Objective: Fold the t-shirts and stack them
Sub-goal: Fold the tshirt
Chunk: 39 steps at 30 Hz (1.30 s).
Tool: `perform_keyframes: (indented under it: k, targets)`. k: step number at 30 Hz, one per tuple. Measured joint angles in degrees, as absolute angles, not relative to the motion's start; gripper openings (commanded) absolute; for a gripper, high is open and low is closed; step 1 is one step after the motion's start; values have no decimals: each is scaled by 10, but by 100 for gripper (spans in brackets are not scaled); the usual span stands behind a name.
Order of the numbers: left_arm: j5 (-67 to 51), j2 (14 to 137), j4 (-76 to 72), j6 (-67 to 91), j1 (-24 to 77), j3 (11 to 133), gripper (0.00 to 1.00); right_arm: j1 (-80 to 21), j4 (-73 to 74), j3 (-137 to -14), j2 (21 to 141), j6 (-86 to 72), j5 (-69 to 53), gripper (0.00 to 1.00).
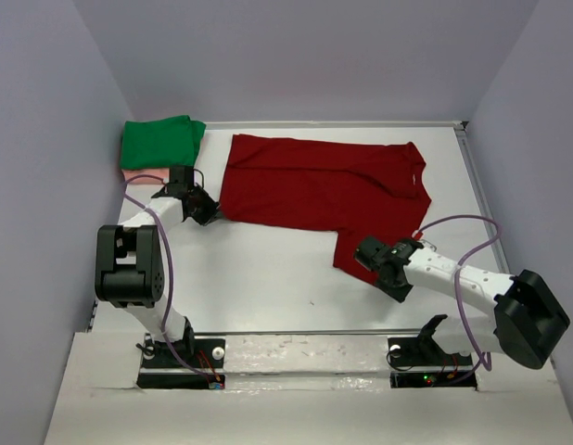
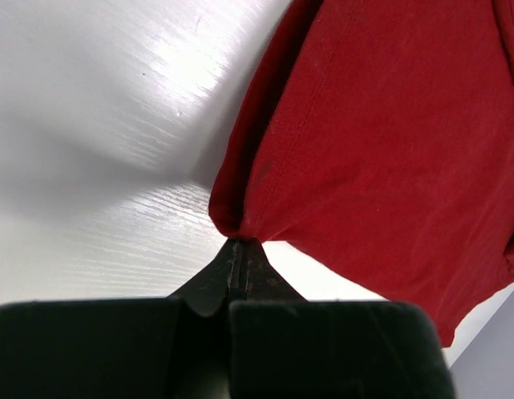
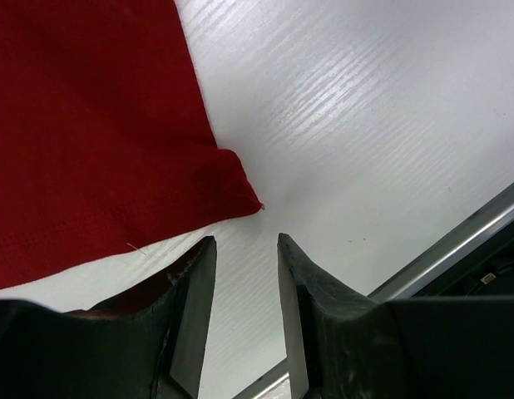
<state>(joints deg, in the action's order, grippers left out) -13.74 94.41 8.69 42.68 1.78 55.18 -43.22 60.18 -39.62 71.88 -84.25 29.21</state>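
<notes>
A red t-shirt (image 1: 324, 185) lies spread across the middle of the white table. My left gripper (image 1: 212, 215) is shut on its near left corner; the left wrist view shows the closed tips (image 2: 239, 243) pinching the red fabric (image 2: 382, 141). My right gripper (image 1: 365, 264) is open and empty beside the shirt's near right corner; in the right wrist view its fingers (image 3: 244, 241) stand apart just short of the red corner (image 3: 232, 179). A folded green t-shirt (image 1: 161, 142) sits at the far left on a pink one (image 1: 131, 175).
A raised rail (image 1: 477, 181) runs along the table's right edge, with purple walls at the left, right and back. The near rail shows in the right wrist view (image 3: 457, 241).
</notes>
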Motion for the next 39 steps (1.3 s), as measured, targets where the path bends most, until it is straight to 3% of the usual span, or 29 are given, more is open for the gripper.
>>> perform_keyframes:
  k: [24, 36, 39]
  targets:
    - [-177, 940, 73, 425, 18, 547, 0, -354, 533, -386, 746, -768, 297, 43]
    - [-182, 940, 71, 425, 18, 547, 0, -348, 489, -386, 757, -748, 225, 35]
    - [-183, 940, 71, 425, 18, 547, 0, -346, 483, -384, 751, -752, 212, 28]
